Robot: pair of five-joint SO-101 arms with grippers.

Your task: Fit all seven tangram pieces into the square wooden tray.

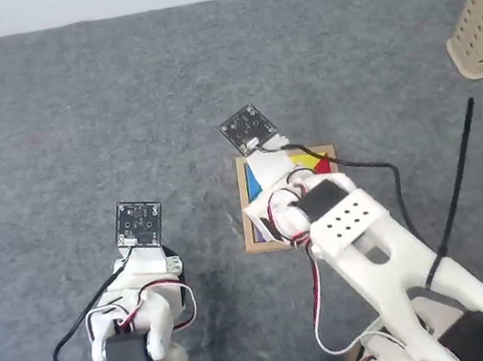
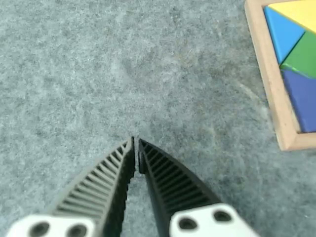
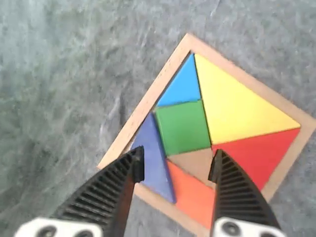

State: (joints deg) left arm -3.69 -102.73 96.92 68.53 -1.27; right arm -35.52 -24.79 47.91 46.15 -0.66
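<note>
Right gripper (image 3: 177,157) gapes wide over tray (image 3: 148,98); thin, stiff, light indigo piece (image 3: 155,158) by the tray's edge: pinch its 2 long sides.

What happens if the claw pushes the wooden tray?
It likely won't tip: the tray lies flat and low. The fuzzy grey carpet would probably drag on it, so it may slide slowly. Being wood, it should stay stiff.
</note>
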